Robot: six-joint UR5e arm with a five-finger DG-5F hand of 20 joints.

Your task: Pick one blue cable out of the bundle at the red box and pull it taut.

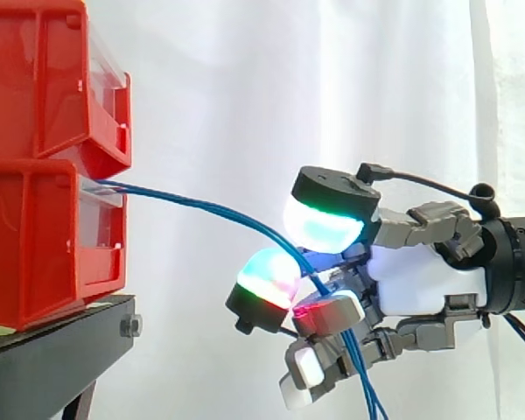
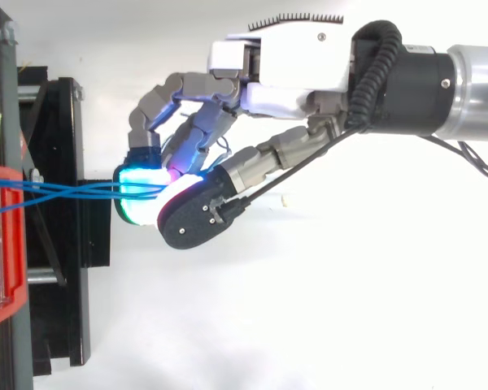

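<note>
A robot hand point(image 1: 424, 280) with glowing fingertips point(image 1: 324, 229) grips thin blue cables point(image 1: 210, 208) in front of two stacked red plastic bins point(image 1: 35, 245) on a black metal stand point(image 1: 61, 337), before a white curtain point(image 1: 245, 87). The cables leave the front lip of the lower bin and run out past the stand's edge in a shallow downward curve. They pass between the hand's pads and hang on below it to the lower edge of the side view.

In the side view, open space lies between the bins' front edges and the fingertips, crossed by the cables, and there is free room above and below the hand. From above, the strands point(image 2: 65, 192) fan slightly as they cross the stand point(image 2: 65, 162) from the red bin point(image 2: 0, 244), then gather at the fingertips point(image 2: 142, 183), which sit just off the stand's outer edge.

The arm comes in level from the right, with the fingers pointing toward the bins. The fingers and thumb are curled inward, closed round the cables, and the pads are bunched together.
</note>
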